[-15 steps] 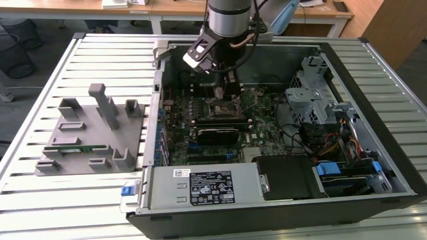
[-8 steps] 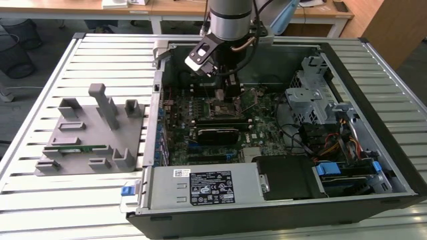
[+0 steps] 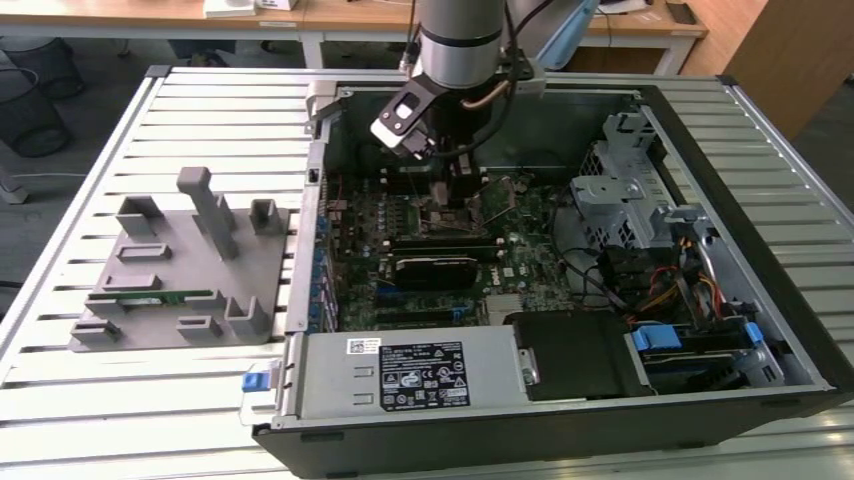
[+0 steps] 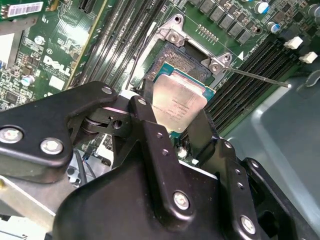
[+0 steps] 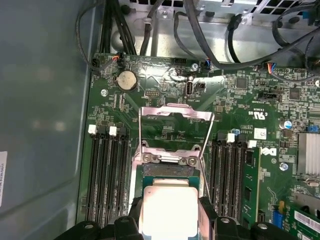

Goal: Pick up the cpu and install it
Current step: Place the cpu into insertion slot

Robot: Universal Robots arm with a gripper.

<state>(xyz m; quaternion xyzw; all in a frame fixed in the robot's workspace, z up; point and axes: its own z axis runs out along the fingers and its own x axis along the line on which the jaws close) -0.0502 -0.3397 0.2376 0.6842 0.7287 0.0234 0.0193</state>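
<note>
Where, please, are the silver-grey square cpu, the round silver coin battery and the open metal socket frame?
cpu (image 4: 177, 102): second wrist view, middle of top plate.
coin battery (image 5: 126, 80): first wrist view, middle of face.
socket frame (image 5: 175, 112): first wrist view, raised cross bar.

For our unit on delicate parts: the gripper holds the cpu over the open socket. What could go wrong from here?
The cpu in the gripper looks tilted and offset from the socket; set down so, it could damage contacts. It is held by its edges alone and might slip. The lever beside the socket could snag it.
</note>
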